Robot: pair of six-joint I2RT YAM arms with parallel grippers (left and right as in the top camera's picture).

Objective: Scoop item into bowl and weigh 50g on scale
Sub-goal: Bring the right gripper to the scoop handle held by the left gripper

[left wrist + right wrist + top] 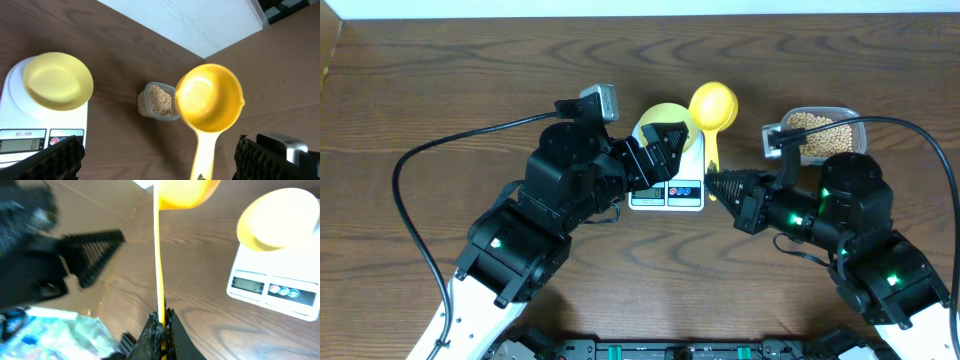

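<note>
Many tan beans (161, 99) in clear tub (143, 103); pale-yellow bowl (57, 80) atop white scale (12, 116).

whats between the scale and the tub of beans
The yellow scoop, its handle pinched in the right gripper, as the overhead view shows.

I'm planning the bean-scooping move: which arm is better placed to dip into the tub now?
Right. The right gripper is shut on the handle of the yellow scoop, and the tub of beans sits on its side. The left gripper is open, empty, over the scale.
</note>
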